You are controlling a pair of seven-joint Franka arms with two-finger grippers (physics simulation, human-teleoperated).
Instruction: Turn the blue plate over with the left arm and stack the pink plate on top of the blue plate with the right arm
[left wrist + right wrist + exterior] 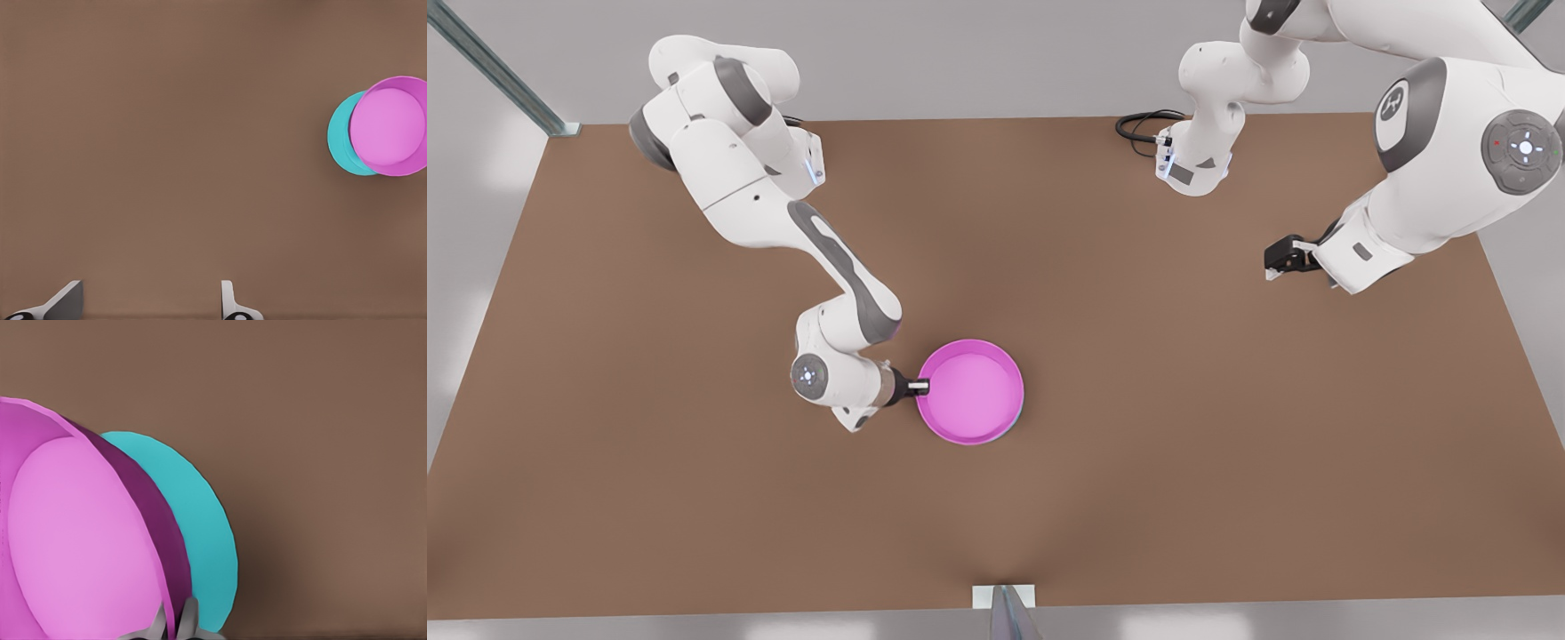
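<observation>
Fingers of the right arm's small black gripper (921, 386) are pinching the rim of the round shallow magenta-pink plate (969, 391), just below the middle of the front view; in the right wrist view we are seeing that rim clamped between the two pale fingertips (191, 618). We are finding the round turquoise plate (193, 527) lying flat-bottom-up directly beneath the pink one, which is covering most of it but sitting a little off-centre. The left arm's black gripper (1280, 260) is hanging over bare brown tabletop (1183, 427) at the front view's right, well apart from the plates, with its fingers (63, 301) spread wide
</observation>
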